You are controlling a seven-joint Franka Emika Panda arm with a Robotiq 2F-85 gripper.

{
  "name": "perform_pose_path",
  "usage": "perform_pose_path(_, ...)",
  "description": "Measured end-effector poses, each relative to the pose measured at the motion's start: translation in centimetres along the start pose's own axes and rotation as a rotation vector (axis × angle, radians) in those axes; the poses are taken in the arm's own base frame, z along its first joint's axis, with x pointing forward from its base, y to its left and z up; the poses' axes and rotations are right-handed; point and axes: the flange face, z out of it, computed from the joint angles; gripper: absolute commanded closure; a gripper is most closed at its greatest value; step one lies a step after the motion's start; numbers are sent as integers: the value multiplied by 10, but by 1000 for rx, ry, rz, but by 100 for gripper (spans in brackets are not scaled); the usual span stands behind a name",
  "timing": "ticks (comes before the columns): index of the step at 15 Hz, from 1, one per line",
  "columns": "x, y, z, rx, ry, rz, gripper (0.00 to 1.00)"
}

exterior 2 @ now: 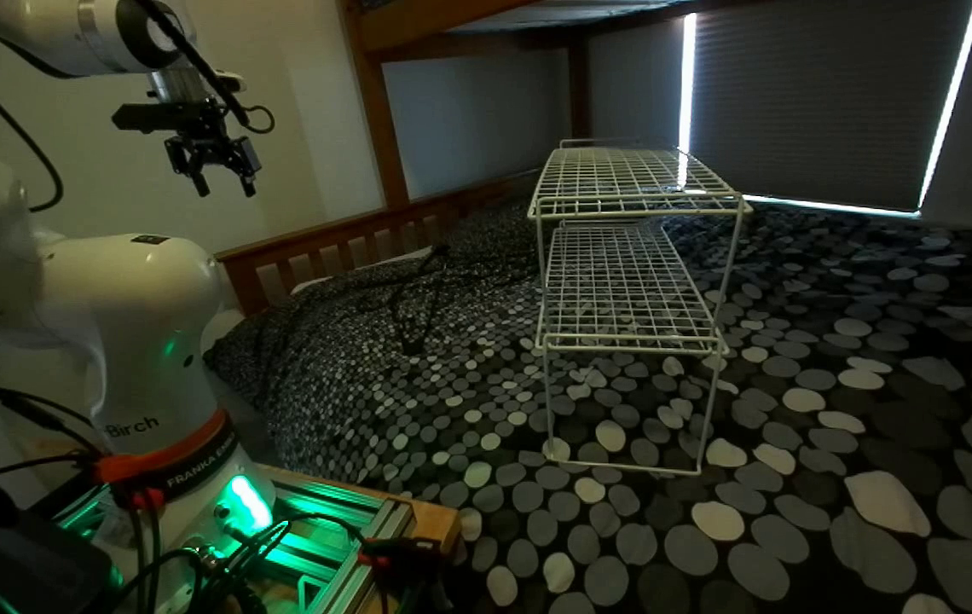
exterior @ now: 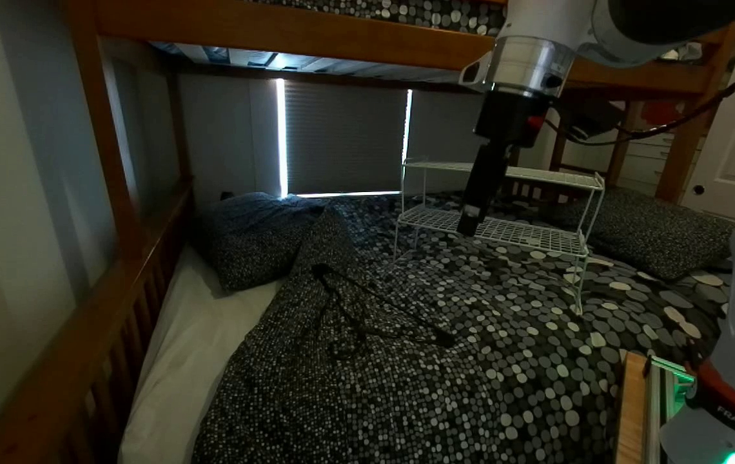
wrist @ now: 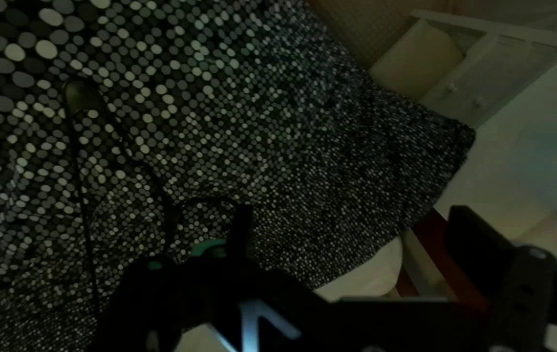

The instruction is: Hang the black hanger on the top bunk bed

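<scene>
Resting on the black-and-white speckled blanket (exterior: pixel 445 393), the thin black triangular clothes hanger (exterior: pixel 362 331) is lying below the brown wooden top bunk bed (exterior: pixel 290 32) in an exterior view. In an exterior view, the black two-fingered gripper (exterior 2: pixel 225 186) is pointing down, its jaws standing spread. In the wrist view, it is partly covering the hanger.

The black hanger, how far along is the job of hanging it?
Done: nothing visible; the black hanger lies on the speckled blanket. In hand: nothing; the jaws stand open, away from the hanger. Left: grasping, lifting and hanging it on the top bunk bed.
</scene>
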Motion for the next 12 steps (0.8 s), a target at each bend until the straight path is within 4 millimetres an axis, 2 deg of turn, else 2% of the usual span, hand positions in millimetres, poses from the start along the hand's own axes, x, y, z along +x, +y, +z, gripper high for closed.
perform_pose_path(3,-7,-5,41,-152,-60,-87,0)
perform_pose_path(6,-14,0,83,-309,-110,-172,0)
perform_pose_path(9,-15,19,113,-467,-140,-268,0)
perform_pose_path(12,-14,52,134,-621,-171,-377,0)
